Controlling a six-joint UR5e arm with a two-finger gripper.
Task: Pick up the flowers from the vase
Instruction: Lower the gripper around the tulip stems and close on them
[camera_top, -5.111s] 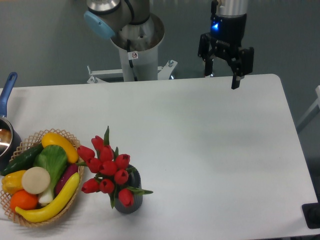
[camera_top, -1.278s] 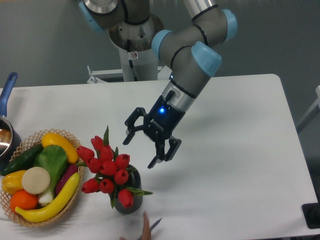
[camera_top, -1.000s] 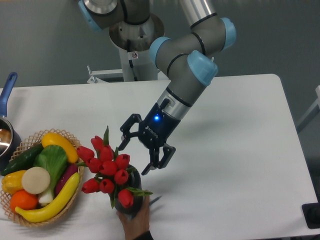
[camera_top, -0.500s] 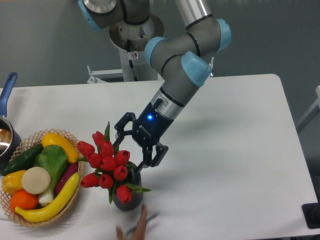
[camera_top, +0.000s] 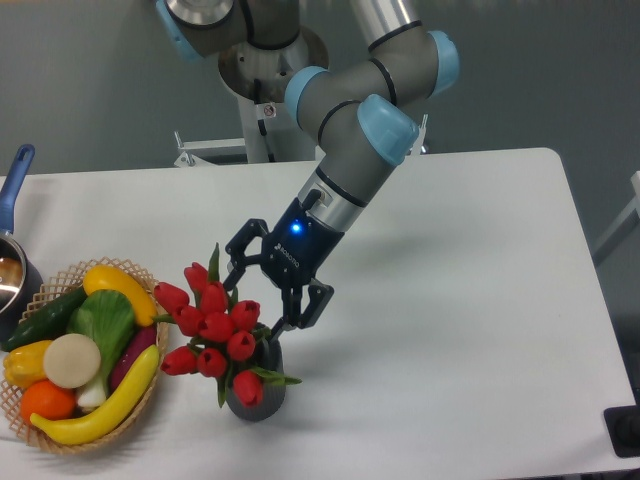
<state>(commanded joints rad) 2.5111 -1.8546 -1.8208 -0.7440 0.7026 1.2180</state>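
Observation:
The flowers (camera_top: 214, 325), a bunch of red tulips with green leaves, stand in the vase (camera_top: 256, 392), a small dark grey ribbed cylinder near the table's front left. My gripper (camera_top: 257, 298) is open, tilted down to the left, right at the upper right edge of the bunch. One finger is by the top tulips, the other reaches down beside the right-hand tulips just above the vase. It holds nothing.
A woven basket (camera_top: 52, 282) with fruit and vegetables stands left of the vase. A pot with a blue handle (camera_top: 15, 180) is at the left edge. The arm's base (camera_top: 270, 100) stands behind the table.
The gripper came from the far right down to the bunch's right side. A hand that steadied the vase from the front has gone. In the last half second the gripper shifted slightly.

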